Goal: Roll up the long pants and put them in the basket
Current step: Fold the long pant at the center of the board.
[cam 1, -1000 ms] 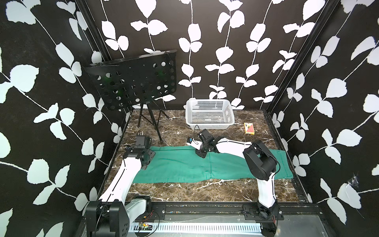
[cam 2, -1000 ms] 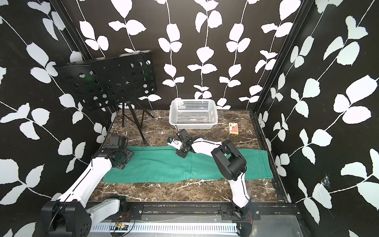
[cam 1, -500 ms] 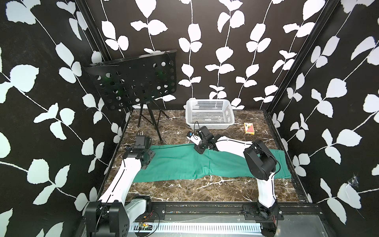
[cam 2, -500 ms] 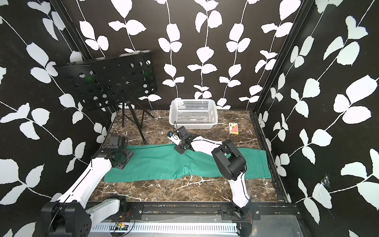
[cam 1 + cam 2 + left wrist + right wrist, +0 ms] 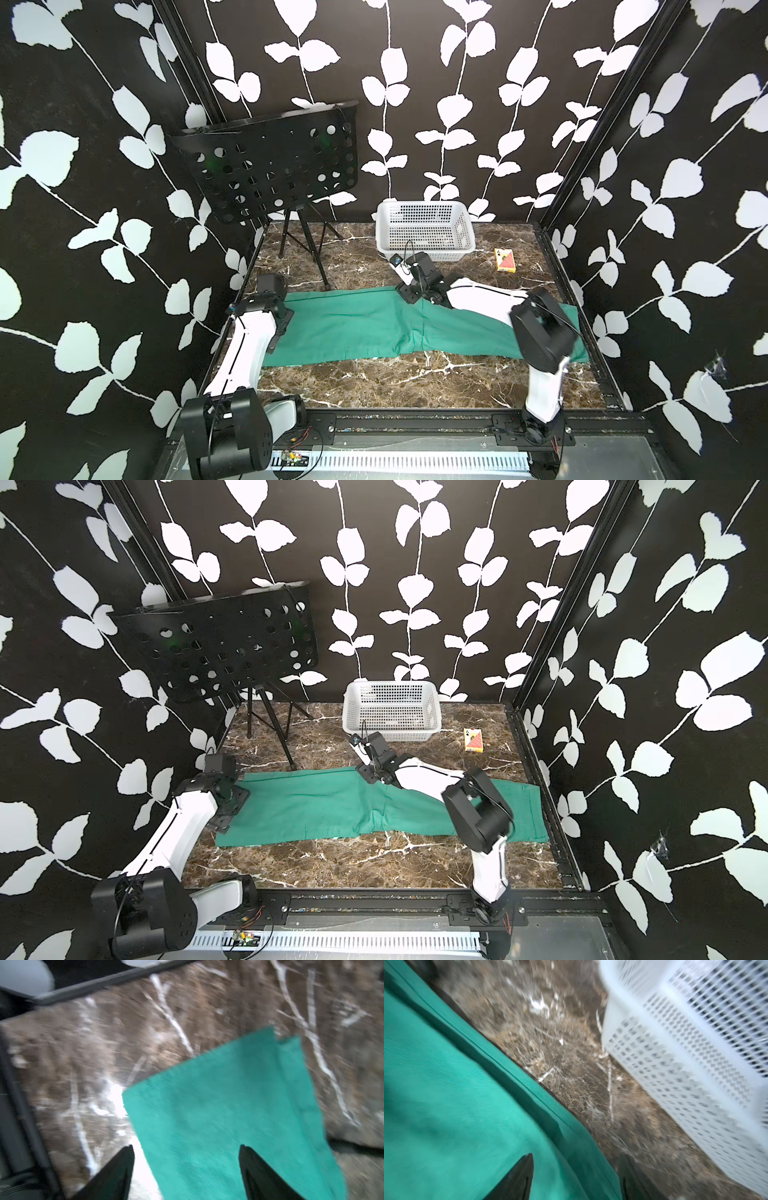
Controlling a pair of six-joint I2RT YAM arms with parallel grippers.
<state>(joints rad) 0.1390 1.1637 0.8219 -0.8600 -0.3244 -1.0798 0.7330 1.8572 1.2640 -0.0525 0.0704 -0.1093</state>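
Note:
The long pants (image 5: 353,328) (image 5: 316,808) are teal-green and lie spread flat, lengthwise across the marble table, in both top views. My left gripper (image 5: 284,322) (image 5: 232,806) hovers low over their left end. In the left wrist view the left gripper (image 5: 186,1147) is open, with the cloth's corner (image 5: 218,1105) lying flat under the gap. My right gripper (image 5: 409,296) (image 5: 370,776) is at the pants' far edge near the middle. In the right wrist view the right gripper (image 5: 577,1157) is open, straddling the hemmed edge (image 5: 508,1076); both wrist views are blurred.
A white mesh basket (image 5: 424,249) (image 5: 390,725) (image 5: 675,1064) stands just behind the right gripper. A black perforated music stand (image 5: 270,166) on a tripod occupies the back left. A small card box (image 5: 505,261) (image 5: 473,741) lies at the back right. Black rails edge the table.
The right gripper, shut a second ago, has drawn the pants' far edge a little toward the basket and now stands open. The left gripper's jaws have spread wider.

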